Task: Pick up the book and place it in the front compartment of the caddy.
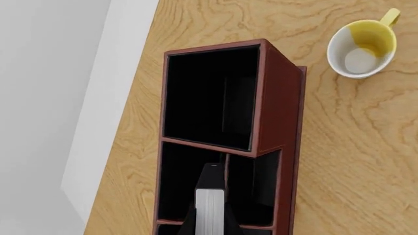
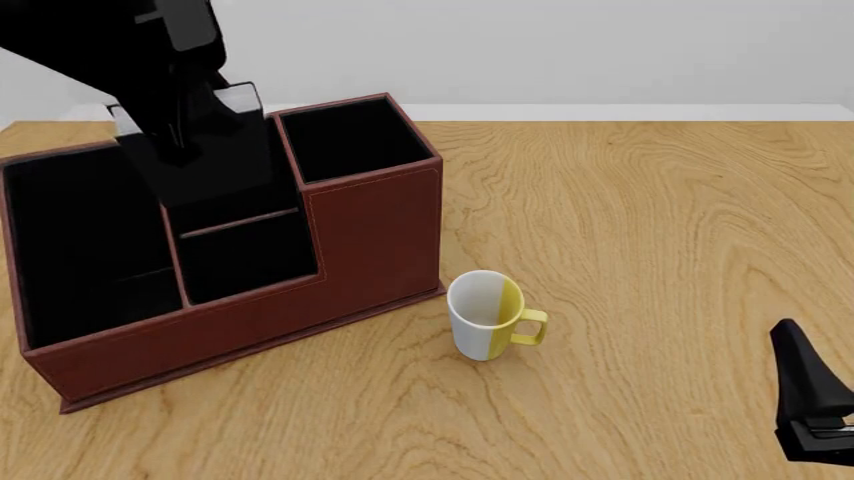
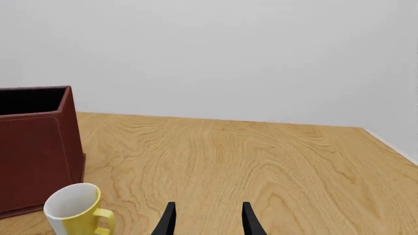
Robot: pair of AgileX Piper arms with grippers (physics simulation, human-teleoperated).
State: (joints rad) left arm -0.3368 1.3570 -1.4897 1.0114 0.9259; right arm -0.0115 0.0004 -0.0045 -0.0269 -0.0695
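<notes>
- Fingers of the left gripper (image 1: 210, 215) are closed on the book (image 1: 210, 208), which hangs upright from them, above the caddy (image 2: 374, 240).
- Book shows a black cover and a band of white page edges, seen end-on in the left wrist view; in the front view only its upper part is hidden by the gripper.
- Directly below the gripper lie the caddy's narrow middle compartments, their thin dividers close on both sides of the book; a larger square compartment opens just beyond.
- Caddy is reddish-brown with a black interior and stepped walls.
- Mug (image 2: 487, 315), white and yellow, stands just outside the caddy's wall, apart from it.
- Right gripper (image 3: 207, 220) is parted and holds nothing, low over bare table (image 2: 667, 220), well apart from the mug.
</notes>
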